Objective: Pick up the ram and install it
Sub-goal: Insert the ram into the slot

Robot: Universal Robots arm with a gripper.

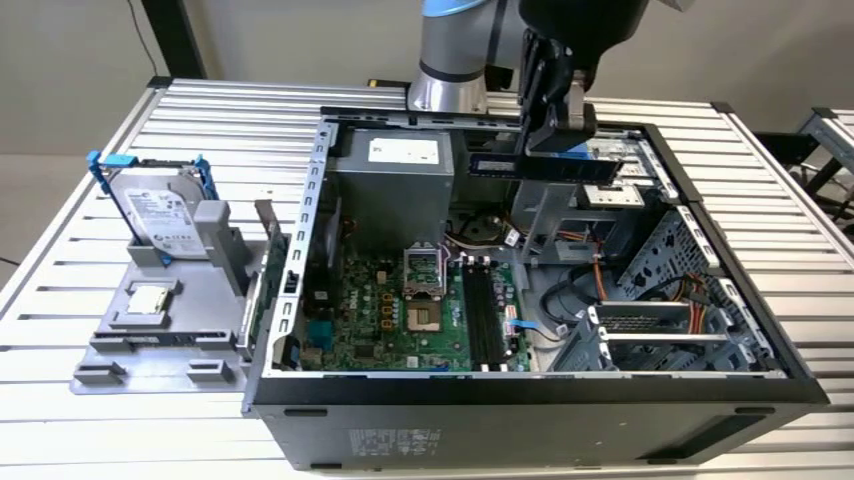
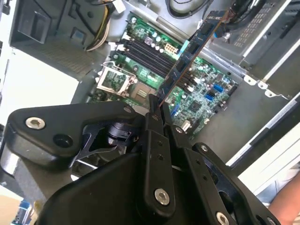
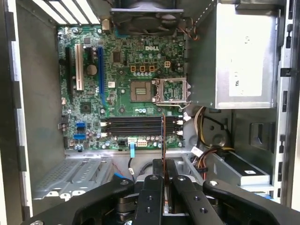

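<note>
Desk (image 1: 240, 110): a slatted metal desk is carrying the open computer case (image 1: 534, 415) and, toward the exterior view's left, a hard drive (image 1: 163, 215) with blue rails standing in a grey fixture.
Motherboard (image 3: 117, 98): it is lying exposed on the floor of the case.
End effector (image 1: 558, 130): it is hanging over the case opening, its fingers pressing onto the ram from both sides.
Ram (image 1: 501, 165): it is riding in the air, well above the board and apparently crosswise to the slots.
Memory slots (image 3: 136, 126): the black slots beside the processor socket are looking empty.
Done: the pick-up is looking complete, with the ram clear of any support.
Left: the installing itself is looking undone, with the ram not touching any slot.
</note>
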